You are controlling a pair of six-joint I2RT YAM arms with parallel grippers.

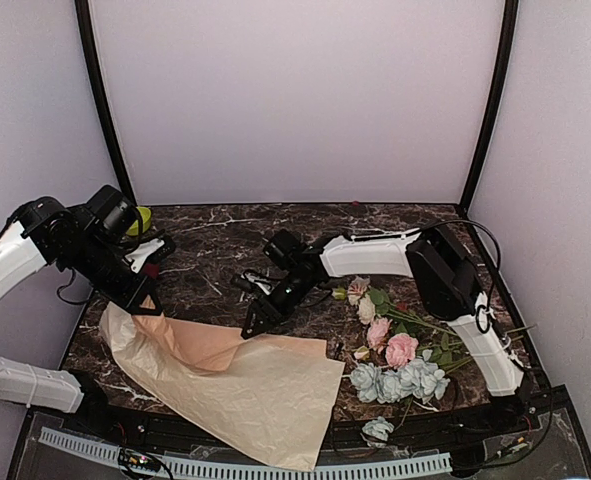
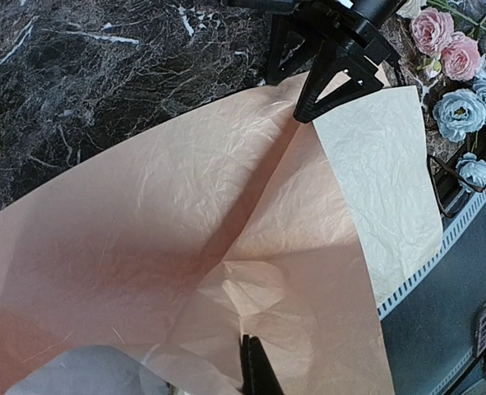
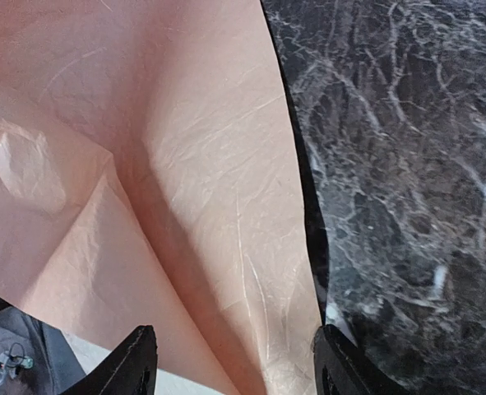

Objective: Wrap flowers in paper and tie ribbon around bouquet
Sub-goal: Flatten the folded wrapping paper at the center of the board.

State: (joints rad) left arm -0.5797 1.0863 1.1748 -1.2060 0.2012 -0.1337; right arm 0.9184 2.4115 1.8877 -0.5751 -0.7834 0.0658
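Seen from overhead through my remote feed, the paper (image 1: 260,395) lies crinkled across the 6 o'clock part of the dark marble tabletop (image 1: 215,235), and its near corner hangs past the front edge. One flap is folded over to show the peach face, while the rest shows beige.

At 9 o'clock my left claw (image 1: 147,303) is pressed together on the sheet's far left corner, and the paper rises to meet its tips. Near the centre of the tabletop my right claw (image 3: 236,372) stands spread and grips nothing. It straddles the paper's far edge, one finger over the peach face and the other over bare marble. I cannot tell whether either finger touches the sheet.

The flowers (image 1: 395,350) lie in a loose bunch at 4 o'clock, just beside the paper's right edge. Their pink, white and pale blue heads point left toward the paper, and their green stems trail to the right. One loose blue rose head (image 1: 378,428) sits apart at the front edge.
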